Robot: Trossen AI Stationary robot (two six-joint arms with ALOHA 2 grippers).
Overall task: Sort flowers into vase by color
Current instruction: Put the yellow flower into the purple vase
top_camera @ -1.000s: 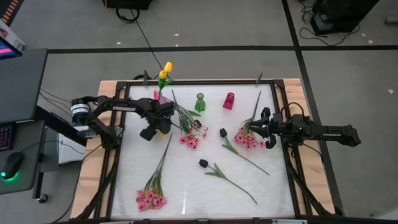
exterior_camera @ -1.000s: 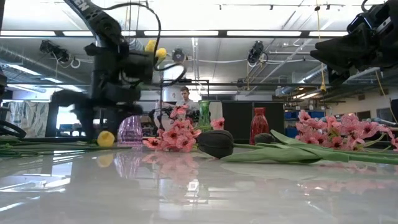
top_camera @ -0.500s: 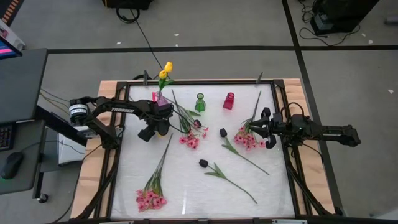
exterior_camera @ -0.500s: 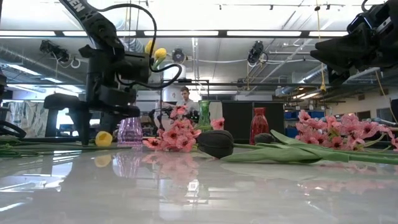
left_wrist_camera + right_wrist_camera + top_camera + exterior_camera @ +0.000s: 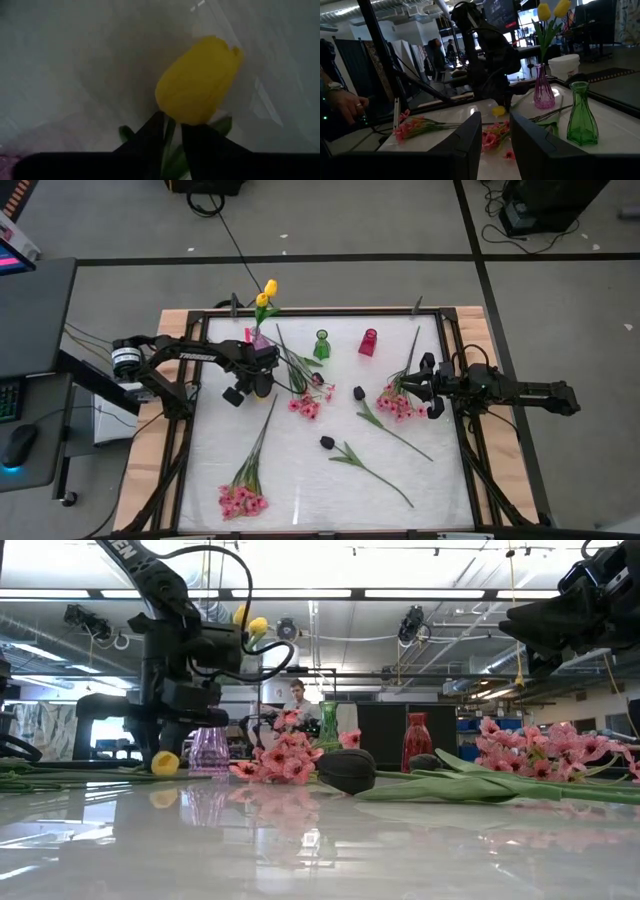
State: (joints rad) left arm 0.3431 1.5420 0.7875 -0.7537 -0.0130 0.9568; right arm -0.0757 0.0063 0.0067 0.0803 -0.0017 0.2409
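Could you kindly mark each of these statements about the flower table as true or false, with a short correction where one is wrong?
1. The purple vase already holds two yellow tulips. True.
2. The left gripper has its fingers closed on the stem just below a yellow tulip head lying on the table. True.
3. The green vase holds a spray of pink blossoms. False: it is empty.
4. The red vase stands between the purple and green vases. False: the green vase is in the middle.
5. The right gripper is beside a pink spray at the table's right side. True.
6. Both dark tulips stand in a vase. False: they lie on the table.
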